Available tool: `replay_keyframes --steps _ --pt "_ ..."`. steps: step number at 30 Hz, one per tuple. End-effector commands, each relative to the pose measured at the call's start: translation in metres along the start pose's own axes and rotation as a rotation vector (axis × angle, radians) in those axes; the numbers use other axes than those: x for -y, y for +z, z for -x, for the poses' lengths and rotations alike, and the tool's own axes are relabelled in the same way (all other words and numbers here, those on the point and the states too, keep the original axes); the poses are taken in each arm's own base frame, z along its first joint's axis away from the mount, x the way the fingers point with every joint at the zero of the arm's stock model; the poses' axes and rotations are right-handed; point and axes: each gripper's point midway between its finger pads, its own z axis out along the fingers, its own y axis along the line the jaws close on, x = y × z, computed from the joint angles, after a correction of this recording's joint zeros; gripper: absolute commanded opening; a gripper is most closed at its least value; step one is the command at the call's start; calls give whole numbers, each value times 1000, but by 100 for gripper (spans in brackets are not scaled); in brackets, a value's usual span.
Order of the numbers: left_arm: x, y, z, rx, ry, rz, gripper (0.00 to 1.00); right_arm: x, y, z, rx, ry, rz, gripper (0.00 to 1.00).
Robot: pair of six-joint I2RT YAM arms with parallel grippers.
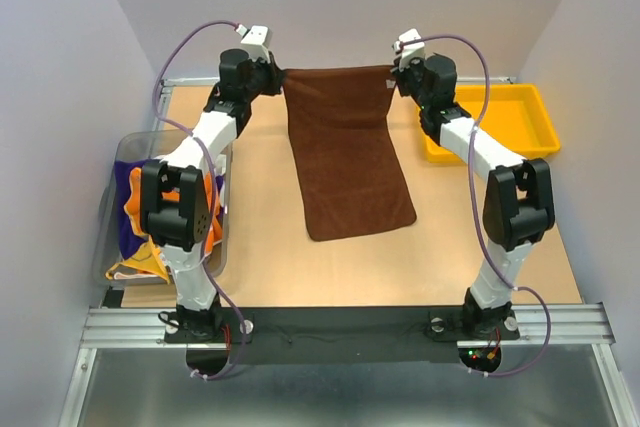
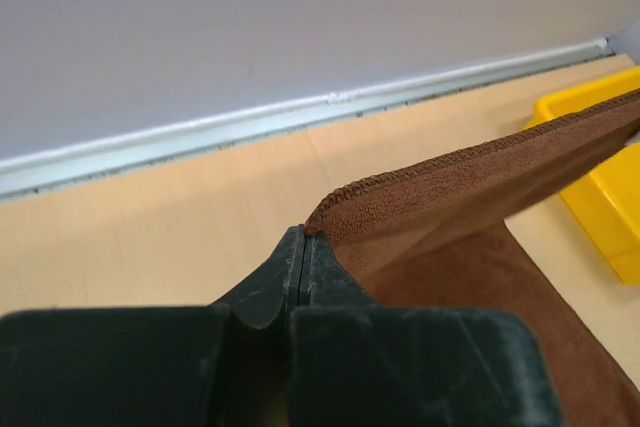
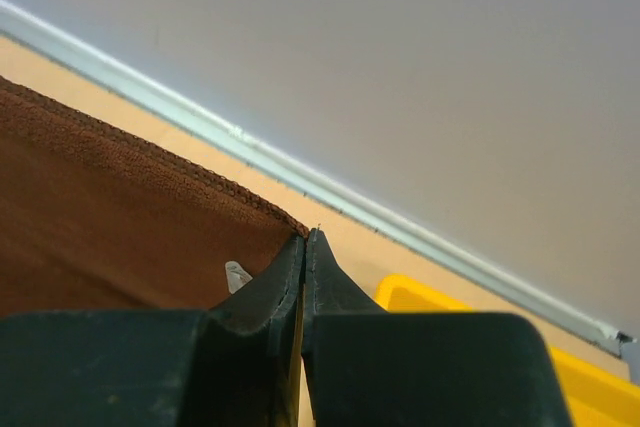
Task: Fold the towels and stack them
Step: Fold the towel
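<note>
A dark brown towel (image 1: 345,152) hangs stretched between both grippers at the far side of the table, its near part lying flat on the wood. My left gripper (image 1: 277,74) is shut on its far left corner; in the left wrist view the hemmed edge (image 2: 450,182) runs right from the left gripper (image 2: 303,235). My right gripper (image 1: 399,69) is shut on the far right corner, and the brown towel (image 3: 120,217) meets the tips of the right gripper (image 3: 305,237) in the right wrist view. More towels, purple (image 1: 125,217) and orange (image 1: 135,205), sit bunched in the bin at left.
A clear plastic bin (image 1: 130,147) stands at the table's left edge, partly under the left arm. A yellow tray (image 1: 520,117) sits at the back right, close to the right arm. A metal rail (image 2: 300,112) runs along the far wall.
</note>
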Motion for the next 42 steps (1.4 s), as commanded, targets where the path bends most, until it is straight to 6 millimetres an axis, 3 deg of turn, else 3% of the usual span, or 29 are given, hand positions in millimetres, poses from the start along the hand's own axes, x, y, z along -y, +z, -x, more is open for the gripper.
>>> replay_keyframes --steps 1,2,5,8,10,11,12,14,15,17,18,22,26,30,35,38,42 --pt "22 -29 31 75 -24 -76 0 6 -15 0 17 -4 -27 0" --pt "27 -35 32 76 -35 -91 0 2 -20 -13 -12 -2 -18 1" --pt "30 -50 7 24 -98 -92 0 0 -42 -16 -31 11 -12 0" --pt "38 -67 1 14 -137 -99 0 -3 -57 -26 -74 22 -5 1" --pt "41 -77 -20 -27 -168 -101 0 -4 -71 -29 -85 36 -8 1" --pt "49 -85 -17 -19 -172 -116 0 -6 -76 -32 -98 42 -1 1" --pt "51 -90 -36 -58 -202 -117 0 -8 -81 -34 -108 50 5 0" --pt "62 -102 -42 -74 -234 -144 0 -10 -95 -38 -125 72 0 1" --pt "63 -108 -60 -111 -279 -140 0 -10 -99 -39 -130 79 -1 0" --pt "69 -121 -76 -136 -308 -144 0 -10 -113 -48 -161 89 -19 0" --pt "72 -125 -70 -122 -313 -149 0 -10 -118 -49 -166 95 -21 1" --pt "74 -145 -89 -141 -358 -130 0 -16 -140 -58 -204 153 -19 0" --pt "84 -154 -105 -176 -378 -146 0 -25 -158 -75 -258 224 -20 0" --pt "88 -158 -137 -243 -419 -137 0 -37 -170 -101 -346 310 -21 0" --pt "98 -162 -184 -348 -459 -120 0 -47 -183 -151 -506 342 -63 0" --pt "102 -165 -206 -389 -482 -98 0 -49 -186 -175 -588 333 -78 0" --pt "113 -163 -231 -439 -496 -86 0 -51 -183 -190 -637 318 -76 0"
